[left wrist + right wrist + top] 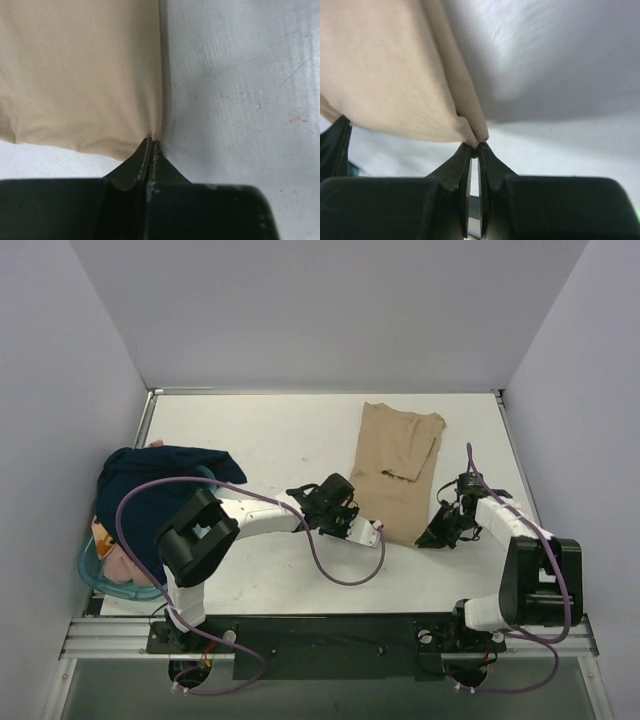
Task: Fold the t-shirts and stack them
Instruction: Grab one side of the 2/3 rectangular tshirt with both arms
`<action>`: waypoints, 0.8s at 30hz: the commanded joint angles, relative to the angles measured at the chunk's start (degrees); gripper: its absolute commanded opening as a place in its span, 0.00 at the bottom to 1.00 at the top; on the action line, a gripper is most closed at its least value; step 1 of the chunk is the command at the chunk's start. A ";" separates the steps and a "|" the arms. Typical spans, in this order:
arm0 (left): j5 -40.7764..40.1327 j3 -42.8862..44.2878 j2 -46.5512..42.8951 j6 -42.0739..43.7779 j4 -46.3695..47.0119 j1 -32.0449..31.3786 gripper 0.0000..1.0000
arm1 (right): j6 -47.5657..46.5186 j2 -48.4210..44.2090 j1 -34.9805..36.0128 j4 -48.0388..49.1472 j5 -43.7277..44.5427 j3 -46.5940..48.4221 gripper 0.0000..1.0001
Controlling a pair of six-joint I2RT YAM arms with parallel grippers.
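**Operator:** Where does the tan t-shirt (395,465) lie?

**Technician:** Flat on the table (250,440), well apart from the teal basket (90,575). Its long axis runs crosswise to the line from the basket, from the near hem straight away from both claws.

**Operator:** State of each claw?

**Technician:** The left gripper (378,529) is clamped on the hem corner facing the basket. The right gripper (432,537) is clamped on the hem corner away from the basket. Both wrist views show tan cloth pinched between closed jaws.

**Operator:** What does the coming move turn on?

**Technician:** Probably that axis. A fold would carry the hem along it, away from the claws, with both corners kept level. Each arm is nearer to its own corner, so no crossing is needed.
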 commanded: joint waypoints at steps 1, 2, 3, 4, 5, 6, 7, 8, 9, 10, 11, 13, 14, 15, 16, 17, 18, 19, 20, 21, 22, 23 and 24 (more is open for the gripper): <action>1.52 5.54 -2.82 -5.25 -15.64 0.46 0.00 | -4.50 -7.85 2.03 -15.18 4.49 2.52 0.00; 2.05 6.67 -3.87 -6.04 -17.33 0.46 0.00 | -4.59 -9.77 2.56 -16.07 4.40 2.69 0.00; 3.10 7.21 -4.14 -6.74 -20.39 0.46 0.00 | -4.50 -11.44 2.91 -18.08 4.40 2.61 0.00; 3.80 7.91 -5.28 -7.27 -21.64 0.20 0.00 | -4.24 -12.16 4.74 -18.88 4.05 2.61 0.00; 3.90 8.44 -6.42 -7.97 -24.69 0.19 0.00 | -3.89 -13.82 6.15 -20.81 3.88 2.43 0.00; 4.59 8.62 -6.87 -8.24 -26.12 0.02 0.00 | -3.45 -14.53 6.95 -21.61 3.61 2.26 0.00; 4.95 8.88 -8.26 -8.42 -29.44 -0.16 0.00 | -3.01 -16.19 8.44 -23.44 3.35 2.00 0.00; 5.65 8.97 -8.97 -8.60 -30.95 -0.24 0.00 | -2.57 -16.99 9.06 -24.59 2.56 1.82 0.00; 6.09 9.06 -10.11 -8.95 -33.75 -0.24 0.00 | -2.31 -18.91 10.11 -26.69 2.21 1.56 0.00; 6.62 9.32 -10.82 -9.04 -35.52 -0.33 0.00 | -1.96 -19.98 11.08 -27.67 1.33 1.47 0.00; 6.80 10.19 -12.04 -9.30 -38.67 -0.25 0.00 | -1.87 -22.08 11.44 -30.38 0.89 1.81 0.00; 7.93 12.04 -13.54 -8.69 -44.21 -0.07 0.00 | -1.43 -24.99 13.11 -34.87 -0.42 3.13 0.00; 8.64 13.70 -14.59 -7.73 -48.50 -0.07 0.00 | -1.25 -26.74 14.24 -37.85 -0.78 4.27 0.00; 10.38 14.67 -15.13 -7.46 -50.37 0.19 0.00 | -0.90 -27.36 15.30 -39.01 -2.18 4.89 0.00; 11.18 16.86 -15.83 -7.19 -54.30 0.28 0.00 | -0.81 -28.33 15.74 -41.19 -3.06 6.11 0.00; 13.37 18.01 -16.10 -7.10 -56.08 0.28 0.00 | -0.38 -28.60 16.71 -42.09 -5.42 6.65 0.00; 14.26 21.15 -16.27 -6.76 -60.02 0.46 0.00 | -0.11 -28.95 17.15 -43.49 -6.49 8.04 0.00; 16.18 22.58 -16.27 -6.66 -61.62 0.63 0.00 | -0.02 -29.13 17.76 -44.37 -7.28 8.84 0.00; 16.81 25.64 -16.10 -7.36 -64.08 0.89 0.00 | -0.28 -28.87 17.86 -46.03 -7.81 11.02 0.00; 17.60 26.89 -15.92 -7.98 -65.41 1.07 0.00 | -0.89 -28.78 17.86 -47.01 -8.42 12.26 0.00; 17.78 29.33 -15.66 -9.46 -65.59 1.42 0.00 | -1.16 -28.43 17.77 -47.97 -8.69 14.02 0.00; 17.96 30.49 -15.22 -10.09 -65.59 1.60 0.00 | -1.86 -27.99 17.07 -48.59 -9.04 15.08 0.00; 18.13 31.98 -14.44 -11.40 -65.16 2.30 0.00 | -2.30 -26.85 16.54 -48.69 -9.31 16.65 0.00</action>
